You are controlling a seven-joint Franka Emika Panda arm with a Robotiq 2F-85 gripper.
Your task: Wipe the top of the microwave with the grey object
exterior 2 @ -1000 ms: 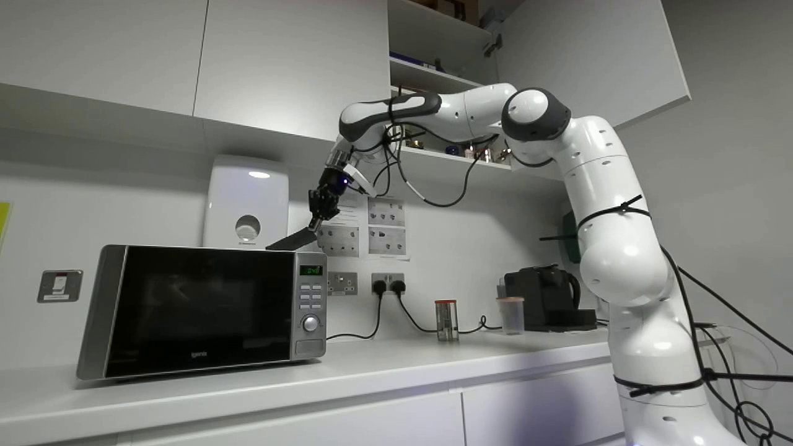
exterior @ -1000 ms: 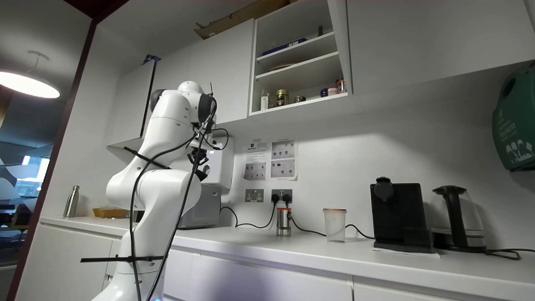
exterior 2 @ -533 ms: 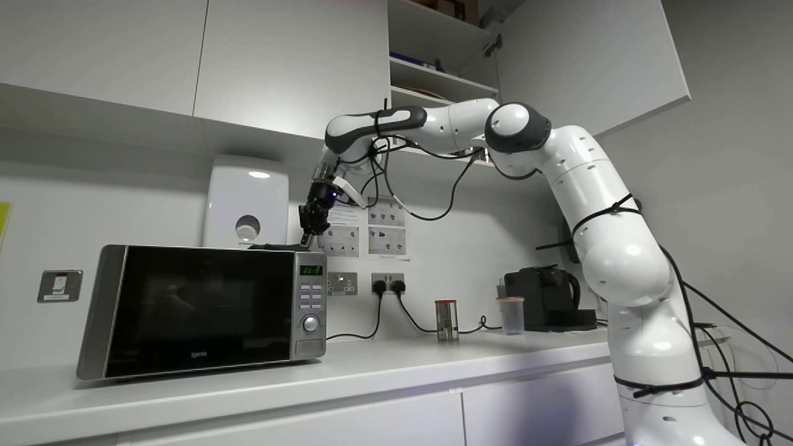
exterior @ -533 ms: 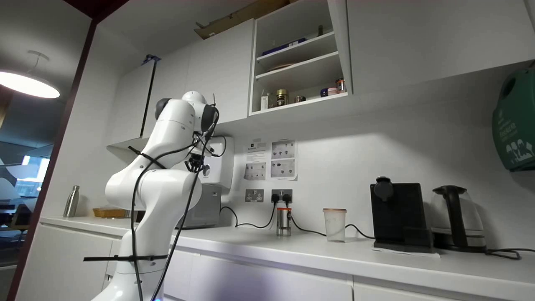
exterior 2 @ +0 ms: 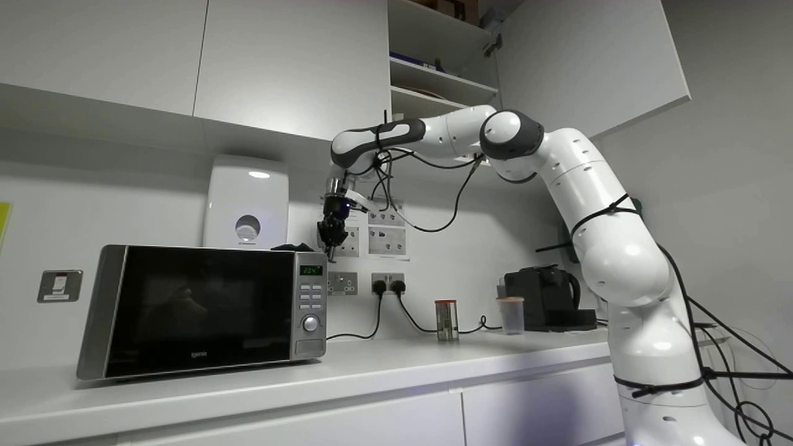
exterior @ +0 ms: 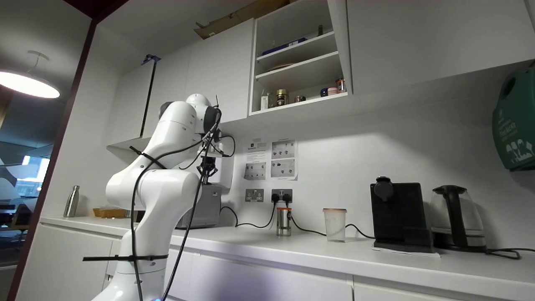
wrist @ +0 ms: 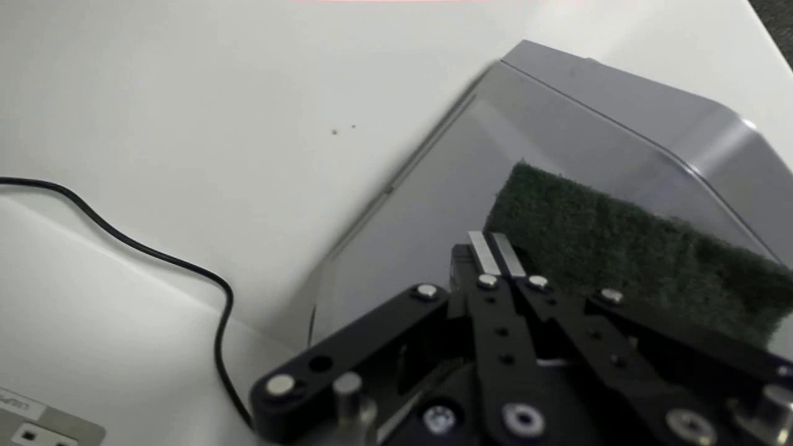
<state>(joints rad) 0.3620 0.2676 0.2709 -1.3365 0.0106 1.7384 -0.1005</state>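
Your black two-fingered tool (wrist: 487, 238) has its fingers pressed together, just beside one end of the dark green, rectangular, fibrous pad (wrist: 638, 248), which lies on top of the silver-grey, box-shaped microwave (exterior 2: 198, 310) near its control-panel side. Further out on the white surface (exterior 2: 384, 359), in both exterior views, you see the silver cylindrical canister with a red lid (exterior 2: 447, 321) and the black coffee machine (exterior 2: 538, 298)

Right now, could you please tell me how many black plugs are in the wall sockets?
2: the left plug and the right plug, both in one double socket; others may be hidden.
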